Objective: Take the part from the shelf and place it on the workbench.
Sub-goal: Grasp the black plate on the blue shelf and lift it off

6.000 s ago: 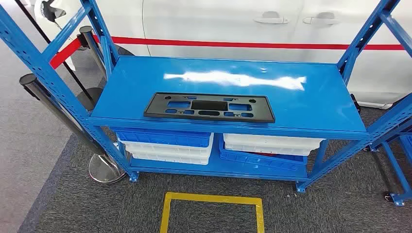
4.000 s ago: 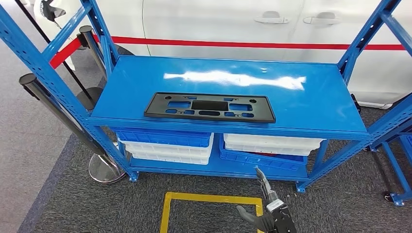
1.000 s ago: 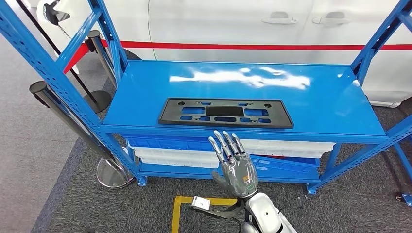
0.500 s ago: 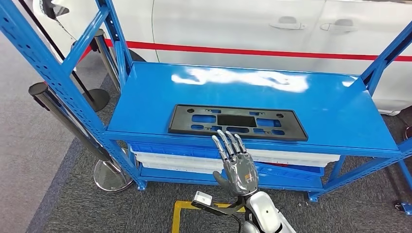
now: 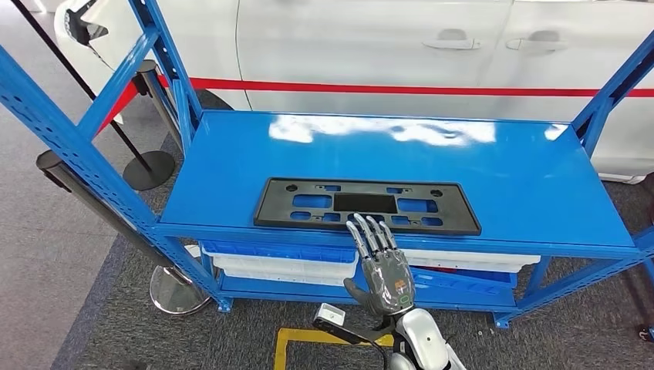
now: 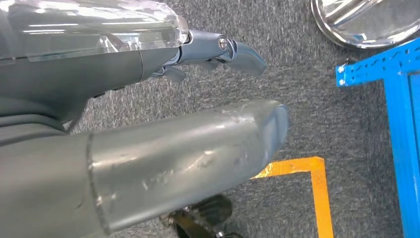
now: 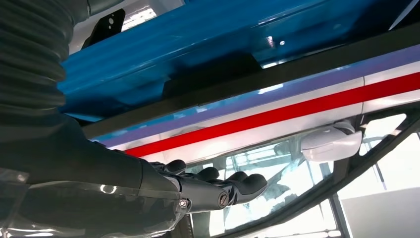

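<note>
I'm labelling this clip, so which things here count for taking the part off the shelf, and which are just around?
For the job:
- black part, flat on the shelf top
- blue shelf
- right hand, fingers straight, at the shelf's front edge, holding nothing

Just around:
- blue and white bins on the lower level
- white car behind
- barrier post base
- yellow floor marking
- left hand, hanging above the carpet

1. The head view looks forward and down on the blue shelf (image 5: 401,166) from in front.
2. The left wrist view faces the carpet beside the shelf's foot (image 6: 369,74), close.
3. The right wrist view skims the shelf's top (image 7: 208,44), facing the white car (image 7: 277,119); the head view shares both.
</note>
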Controlling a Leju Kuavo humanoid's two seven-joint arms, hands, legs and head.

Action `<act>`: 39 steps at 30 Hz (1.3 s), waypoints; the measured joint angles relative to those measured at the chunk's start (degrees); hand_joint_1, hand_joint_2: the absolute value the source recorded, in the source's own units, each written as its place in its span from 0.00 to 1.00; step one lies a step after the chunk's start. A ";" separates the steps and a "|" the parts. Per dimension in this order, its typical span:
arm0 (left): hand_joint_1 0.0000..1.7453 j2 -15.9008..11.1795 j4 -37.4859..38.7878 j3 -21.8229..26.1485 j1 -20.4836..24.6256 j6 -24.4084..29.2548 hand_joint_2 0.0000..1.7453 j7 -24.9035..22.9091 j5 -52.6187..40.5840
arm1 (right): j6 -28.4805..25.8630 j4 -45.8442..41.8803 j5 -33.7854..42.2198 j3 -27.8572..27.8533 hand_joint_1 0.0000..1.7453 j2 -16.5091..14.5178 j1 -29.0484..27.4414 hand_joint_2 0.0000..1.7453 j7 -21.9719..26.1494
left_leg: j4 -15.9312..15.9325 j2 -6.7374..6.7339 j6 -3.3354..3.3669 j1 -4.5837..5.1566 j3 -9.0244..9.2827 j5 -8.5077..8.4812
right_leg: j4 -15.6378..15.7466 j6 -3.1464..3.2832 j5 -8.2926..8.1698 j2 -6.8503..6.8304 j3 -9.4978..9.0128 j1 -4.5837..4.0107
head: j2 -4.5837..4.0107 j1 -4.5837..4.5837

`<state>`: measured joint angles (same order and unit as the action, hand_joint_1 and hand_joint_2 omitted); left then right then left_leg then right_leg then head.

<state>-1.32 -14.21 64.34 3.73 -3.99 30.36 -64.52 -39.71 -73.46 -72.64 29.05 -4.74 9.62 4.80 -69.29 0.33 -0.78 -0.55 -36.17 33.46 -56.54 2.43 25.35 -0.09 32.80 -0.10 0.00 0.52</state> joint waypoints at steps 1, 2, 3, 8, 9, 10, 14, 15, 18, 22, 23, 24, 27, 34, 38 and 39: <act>0.00 -0.10 0.00 0.01 0.03 0.01 0.00 0.01 -0.10 | 0.07 0.11 -0.14 -0.01 0.00 -0.03 0.03 1.00 -0.07 | -3.12 -0.01 -0.27 -0.15 -1.89 0.81 | -0.10 -0.03 0.21 0.00 -0.08 0.03 | 0.00 0.01; 0.00 -0.15 0.00 0.01 0.06 0.01 0.00 0.01 -0.21 | 0.15 0.27 -0.32 -0.02 0.00 -0.03 0.11 1.00 -0.17 | -4.52 -0.02 -0.51 -0.32 -3.02 0.51 | -0.25 -0.09 0.47 0.01 -0.18 0.08 | 0.00 0.00; 0.00 -0.18 0.00 0.01 0.12 0.01 0.00 0.00 -0.37 | 0.25 0.46 -0.50 -0.02 0.00 -0.04 0.25 1.00 -0.28 | -3.72 -0.03 -0.73 -0.49 -3.08 -0.96 | -0.46 -0.23 0.77 0.03 -0.34 0.18 | 0.00 0.01; 0.00 -0.25 0.00 0.01 0.80 0.02 0.00 -0.21 -0.88 | 0.77 1.15 -0.86 -0.01 0.00 -0.26 1.86 1.00 -0.57 | 9.11 -0.10 -0.51 -0.75 2.14 -7.10 | -2.15 -1.67 2.42 0.23 -0.62 0.19 | 0.00 0.12; 0.00 -0.22 0.00 0.01 0.87 0.02 0.00 -0.24 -0.89 | 0.86 1.23 -0.91 0.00 0.00 -0.31 2.13 1.00 -0.63 | 9.19 0.00 0.00 -0.60 2.09 -6.98 | -2.21 -1.85 2.47 0.26 -0.53 0.09 | 0.00 0.11; 0.00 -0.20 0.00 0.01 0.90 0.02 0.00 -0.26 -0.90 | 0.91 1.28 -0.95 0.01 0.00 -0.35 2.30 1.00 -0.64 | 9.19 0.04 0.54 -0.63 2.09 -6.98 | -2.17 -2.02 2.53 0.26 -0.51 0.11 | 0.00 0.02; 0.00 -0.19 0.00 0.01 1.05 0.02 0.00 -0.22 -0.90 | 0.99 1.39 -0.95 0.03 0.00 -0.48 2.91 1.00 -0.72 | 9.65 0.03 1.93 -0.77 2.51 -6.93 | -8.76 -2.93 6.16 0.15 2.50 0.43 | 0.00 -0.33; 0.00 -0.20 0.00 0.01 1.07 0.02 0.00 -0.23 -0.91 | 1.02 1.46 -0.95 0.03 0.00 -0.50 3.02 1.00 -0.73 | 9.66 0.02 2.13 -0.71 2.53 -6.83 | -12.81 -3.07 7.80 0.14 4.78 0.45 | 0.00 -0.40; 0.00 -0.19 0.00 0.01 1.02 0.02 0.00 -0.27 -0.93 | 1.10 1.79 -0.95 0.05 0.00 -0.50 3.06 1.00 -0.75 | 9.63 0.11 2.34 -0.43 2.90 -6.43 | -18.35 -2.84 7.72 0.14 8.94 0.39 | 0.00 -0.42; 0.00 -0.06 0.01 0.01 1.04 0.01 0.00 -0.36 -0.96 | 1.15 1.93 -0.95 0.11 0.00 -0.54 3.65 1.00 -1.08 | 9.78 0.34 2.01 0.02 4.25 -5.50 | -5.19 -0.77 0.08 0.16 3.54 -0.38 | 0.00 -0.30; 0.00 -0.02 0.02 0.01 1.04 0.00 0.00 -0.42 -0.99 | 1.17 1.96 -0.95 0.13 0.00 -0.56 3.89 1.00 -1.14 | 9.89 0.33 1.75 0.00 4.37 -5.37 | -3.41 -0.43 -0.21 0.16 2.73 -0.57 | 0.00 -0.24; 0.00 0.04 0.02 0.01 1.05 -0.01 0.00 -0.51 -1.03 | 1.20 1.98 -0.95 0.13 0.00 -0.59 4.08 1.00 -1.18 | 10.06 0.31 1.43 -0.06 4.44 -5.31 | -2.85 -0.26 0.13 0.17 2.45 -0.70 | 0.00 -0.22; 0.00 0.04 0.02 0.00 1.12 -0.02 0.00 -0.69 -1.12 | 1.25 1.96 -0.93 0.14 0.00 -0.86 4.48 1.00 -1.29 | 9.98 0.16 0.55 -0.07 4.89 -4.75 | -1.05 -0.20 0.00 0.18 1.13 -0.28 | 0.00 -0.23; 0.00 -0.14 0.02 0.01 0.78 0.03 0.00 -1.21 -1.49 | 2.22 2.48 -0.96 0.26 0.00 -1.27 5.17 1.00 -1.93 | -3.32 -0.02 -0.97 -0.48 -3.77 -2.34 | -0.25 -0.11 1.31 0.05 -1.46 0.19 | -0.01 0.23; 0.00 -0.19 0.03 -0.02 0.81 1.29 0.00 -2.03 -2.45 | 2.96 3.29 -1.97 0.26 0.00 -1.21 6.15 1.00 -3.07 | 9.00 -0.13 -0.67 -0.58 1.00 -8.74 | -1.63 -1.06 3.07 0.19 -2.06 0.15 | -0.01 0.29; 0.00 -0.17 0.03 -0.02 0.81 1.53 0.00 -2.25 -2.63 | 3.09 3.51 -2.34 0.26 0.06 -1.18 6.40 1.00 -3.35 | 9.40 -0.07 -0.29 -0.45 1.18 -8.40 | -1.76 -1.29 3.25 0.22 -1.96 0.05 | -0.01 0.28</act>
<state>-1.49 -14.17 64.33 4.54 -2.47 28.11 -67.16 -36.62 -69.94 -74.99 29.30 -5.92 16.03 1.45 -59.89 0.26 -1.07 -1.00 -34.98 25.06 -58.30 1.14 28.60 0.13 30.85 -0.05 -0.01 0.80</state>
